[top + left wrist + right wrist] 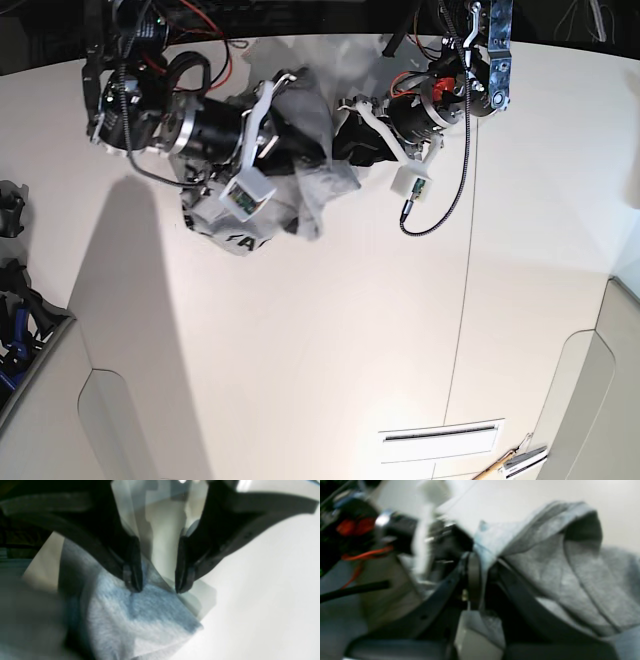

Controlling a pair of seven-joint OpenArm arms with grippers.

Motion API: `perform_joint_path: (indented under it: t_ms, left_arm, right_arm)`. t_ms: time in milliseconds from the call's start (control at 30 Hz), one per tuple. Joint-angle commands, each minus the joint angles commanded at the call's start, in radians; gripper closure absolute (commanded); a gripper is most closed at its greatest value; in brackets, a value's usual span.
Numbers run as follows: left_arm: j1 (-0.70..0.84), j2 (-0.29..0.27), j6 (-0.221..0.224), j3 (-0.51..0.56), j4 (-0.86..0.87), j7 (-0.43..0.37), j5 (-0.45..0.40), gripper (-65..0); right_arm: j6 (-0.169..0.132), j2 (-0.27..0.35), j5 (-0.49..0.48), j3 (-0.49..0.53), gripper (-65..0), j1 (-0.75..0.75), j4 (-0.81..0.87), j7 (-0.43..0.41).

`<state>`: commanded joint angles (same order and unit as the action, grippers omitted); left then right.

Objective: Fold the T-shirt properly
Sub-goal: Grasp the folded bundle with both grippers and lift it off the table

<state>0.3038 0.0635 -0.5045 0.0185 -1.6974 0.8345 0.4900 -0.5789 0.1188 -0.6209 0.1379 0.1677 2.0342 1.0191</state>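
The heather-grey T-shirt lies bunched at the back of the white table, with black letters showing on its lower left part. My right gripper is shut on a fold of the T-shirt, which drapes away to the right of the fingers. In the base view this gripper sits over the top of the heap. My left gripper is open, one fingertip pressing on a corner of the T-shirt, the other at the cloth's edge. It reaches in from the right of the heap.
A black cable loops down from the left arm over the table. Black gear sits off the table's left edge. A slot and some tools are near the front right.
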Motion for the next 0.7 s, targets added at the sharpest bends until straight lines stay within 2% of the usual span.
perform_joint_path:
  t_ms: [33,133,167,200,300,433,567,700]
  left_arm:
    - [-0.006,0.000,0.000,0.000,0.000,0.000,0.000,-23.4]
    - [-0.013,0.001,0.023,0.000,0.000,0.001,0.008,-23.4]
    - [-0.013,0.001,0.022,0.000,0.000,0.004,0.011,-23.4]
    - [-0.016,0.002,0.022,0.000,-0.002,0.005,0.014,-23.4]
    - [-0.027,0.006,0.021,-0.026,-0.031,0.035,0.033,-23.4]
    - [-0.018,0.006,0.001,-0.138,-0.169,0.095,0.045,-23.4]
    - [0.003,0.006,-0.011,-0.248,-0.322,0.135,0.133,-23.4]
    - [0.082,0.006,-0.055,-0.269,-0.381,0.135,0.205,-23.4]
  right_arm:
    - [0.005,0.000,0.032,0.026,0.0,0.000,0.000,-0.001]
    - [0.007,0.000,0.068,0.058,-26.9,0.000,0.000,-0.003]
    - [0.007,0.000,0.068,0.058,-32.4,-0.001,0.000,-0.013]
    - [0.007,0.000,0.068,0.058,-34.2,-0.002,0.000,-0.029]
    - [0.007,0.000,0.037,0.058,-34.1,-0.028,0.001,-0.034]
    - [0.007,0.000,0.038,0.046,-34.1,-0.085,0.002,-0.063]
    - [0.008,0.000,0.047,-0.044,-34.1,-0.160,0.001,-0.069]
    - [0.022,0.000,0.050,-0.123,-34.1,-0.159,-0.020,-0.069]
